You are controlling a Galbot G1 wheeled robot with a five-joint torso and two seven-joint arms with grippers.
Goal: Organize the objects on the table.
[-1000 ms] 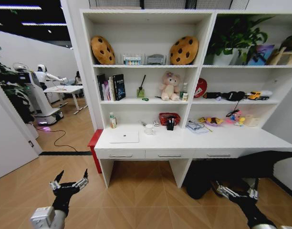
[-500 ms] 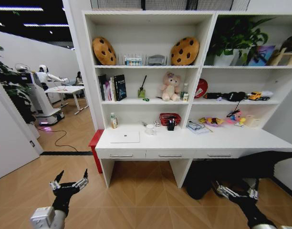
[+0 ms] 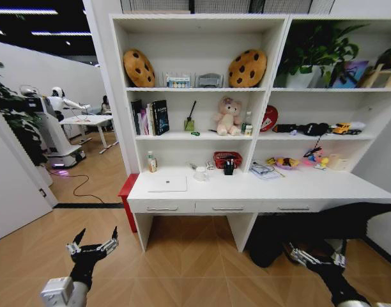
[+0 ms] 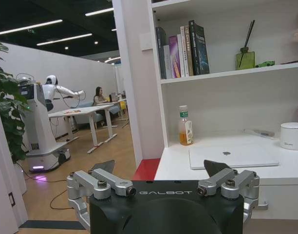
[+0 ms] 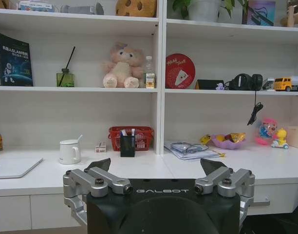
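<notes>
- The left tool (image 3: pixel 92 246) is held level, higher than the tabletop, well short of the tabletop (image 3: pixel 298 189), fingers spread and empty.
- The right tool (image 3: pixel 315 257) is held likewise, spread and empty.
- The laptop (image 3: pixel 167 183) lies closed on the tabletop's left part.

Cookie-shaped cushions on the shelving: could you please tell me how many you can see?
2. The left cookie cushion leans on the top shelf's left side; the right cookie cushion sits on the same shelf near the divider. Others could be hidden behind the plant.
</notes>
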